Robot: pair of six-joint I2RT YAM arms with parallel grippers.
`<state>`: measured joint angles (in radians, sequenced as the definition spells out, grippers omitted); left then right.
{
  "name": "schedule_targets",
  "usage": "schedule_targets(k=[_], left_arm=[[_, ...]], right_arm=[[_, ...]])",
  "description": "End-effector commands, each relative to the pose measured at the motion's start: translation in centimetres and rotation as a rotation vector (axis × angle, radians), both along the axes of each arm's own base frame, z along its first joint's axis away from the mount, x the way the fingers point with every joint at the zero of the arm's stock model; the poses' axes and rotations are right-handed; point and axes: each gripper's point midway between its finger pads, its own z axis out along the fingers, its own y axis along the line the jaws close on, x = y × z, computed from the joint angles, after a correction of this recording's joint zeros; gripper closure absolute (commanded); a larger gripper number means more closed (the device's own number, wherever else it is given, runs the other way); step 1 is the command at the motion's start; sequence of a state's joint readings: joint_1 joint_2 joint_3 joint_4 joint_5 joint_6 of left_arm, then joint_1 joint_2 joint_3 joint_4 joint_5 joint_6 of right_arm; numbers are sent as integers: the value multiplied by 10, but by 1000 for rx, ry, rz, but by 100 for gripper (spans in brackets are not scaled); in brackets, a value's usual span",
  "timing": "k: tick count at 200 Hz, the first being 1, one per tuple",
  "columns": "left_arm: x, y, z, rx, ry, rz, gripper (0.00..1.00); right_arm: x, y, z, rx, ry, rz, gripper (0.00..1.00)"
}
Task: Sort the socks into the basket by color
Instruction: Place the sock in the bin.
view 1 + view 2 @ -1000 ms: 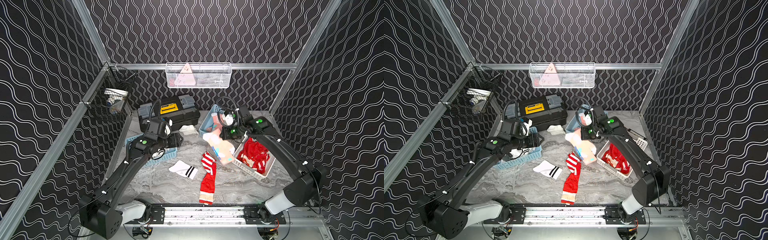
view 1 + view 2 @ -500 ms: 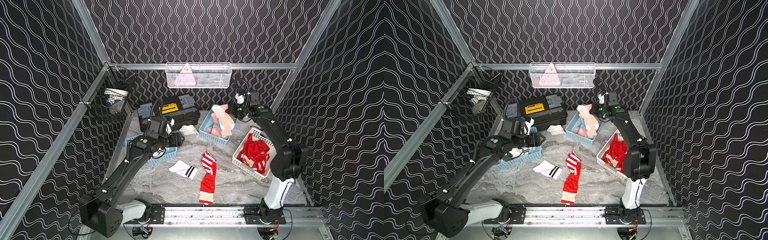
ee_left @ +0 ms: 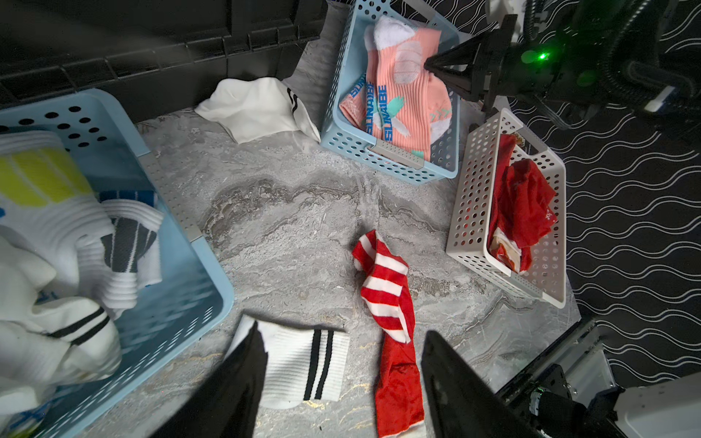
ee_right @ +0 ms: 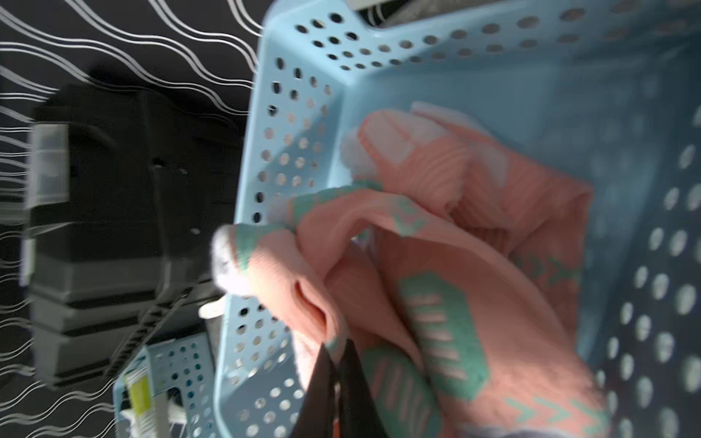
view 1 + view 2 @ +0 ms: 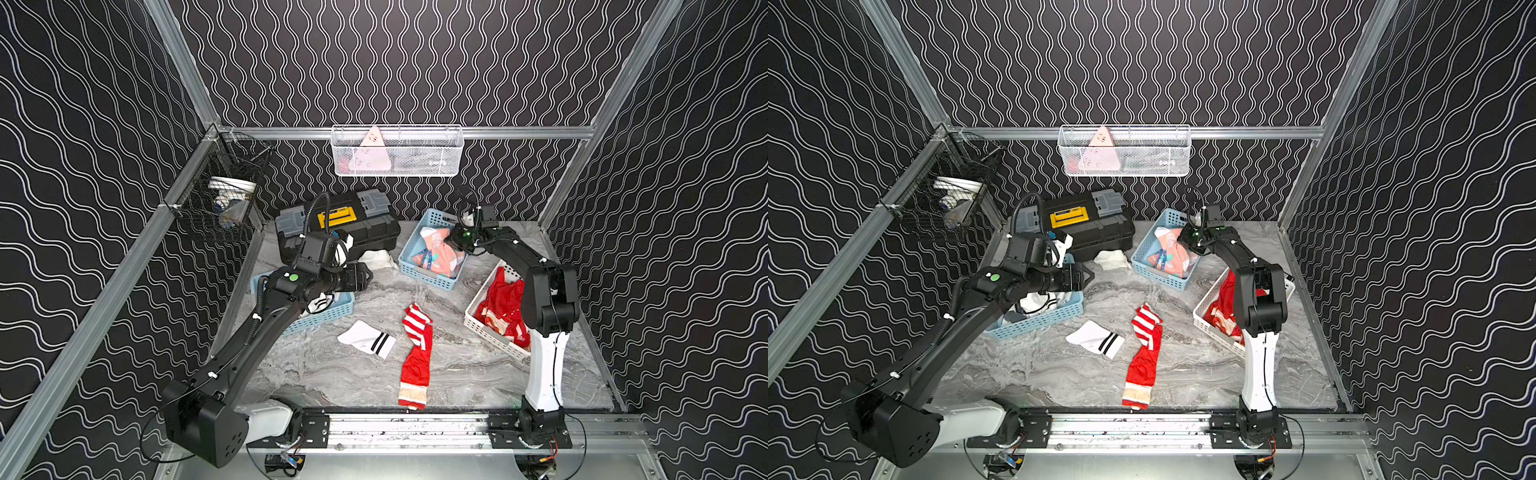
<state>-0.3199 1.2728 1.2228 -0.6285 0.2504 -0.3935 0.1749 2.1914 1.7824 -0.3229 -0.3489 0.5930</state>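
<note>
Right gripper [image 4: 335, 356] jaws tight on pink sock [image 4: 379, 265], low inside blue basket [image 4: 303, 76]. Left gripper [image 3: 341, 333] jaws apart, nearer white sock [image 3: 296, 364].

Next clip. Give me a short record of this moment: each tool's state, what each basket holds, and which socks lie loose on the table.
left tool: open, empty, raised above the table
right tool: shut on a pink sock, lowered into the far blue basket
far blue basket: pink socks
near blue basket: white socks
white basket: red socks
loose on table: black-striped white sock; red-and-white striped sock; crumpled white sock beside the toolbox
</note>
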Motion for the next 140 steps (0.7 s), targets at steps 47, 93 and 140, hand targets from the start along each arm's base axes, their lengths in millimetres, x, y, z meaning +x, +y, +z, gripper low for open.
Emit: schedule_targets(k=[47,93,140], left_arm=[[-7,1,-5,10,5,-1,31],[-11,0,-11,12,18,-5,30],[-16,-1,-18,17,34,-8,30]], right_arm=[[3,-13,10,-114,-42,-33,95],[0,-11,42,-142,-99,-13,45],[-16,-4,78,-155,-136,25,29]])
